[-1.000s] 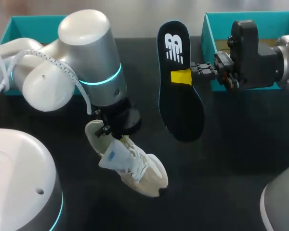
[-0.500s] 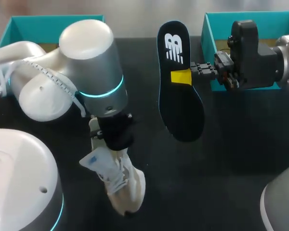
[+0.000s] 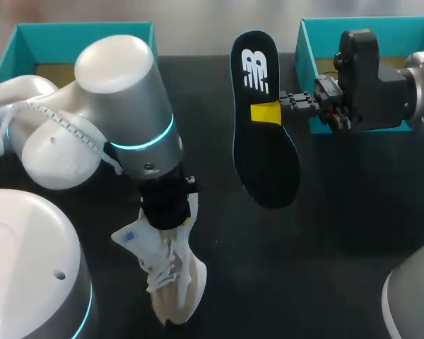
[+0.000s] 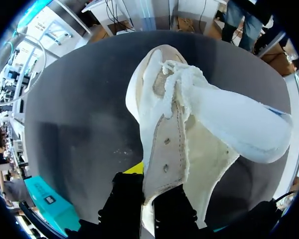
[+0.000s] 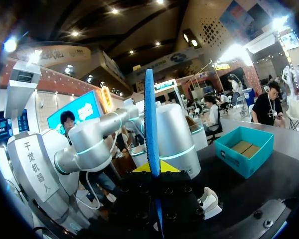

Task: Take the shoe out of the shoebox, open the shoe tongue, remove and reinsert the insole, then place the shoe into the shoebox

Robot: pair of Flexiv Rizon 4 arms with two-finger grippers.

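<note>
The left gripper (image 3: 175, 217) sits in the lower-left centre of the head view, mostly hidden under its own wrist. The left wrist view shows the left gripper (image 4: 148, 201) pinching the side wall of a cream sneaker (image 4: 174, 139) between its two fingers, one yellow tip showing just beside the shoe. The sneaker (image 3: 171, 282) points its toe toward the bottom edge of the frame. Its tongue (image 4: 239, 124) is folded out to one side. Whether the sole touches the black table (image 3: 339, 233) cannot be told.

The right gripper (image 3: 266, 111) reaches in from the upper right and is clamped on a dark insole (image 3: 265, 162), which it holds in the air at upper centre. In the right wrist view the insole (image 5: 150, 119) stands edge-on between the fingers of the right gripper (image 5: 153, 172).

A teal shoebox (image 3: 307, 49) lies at the upper right, behind the right arm, and a second teal box (image 3: 78, 30) lies at the upper left.
</note>
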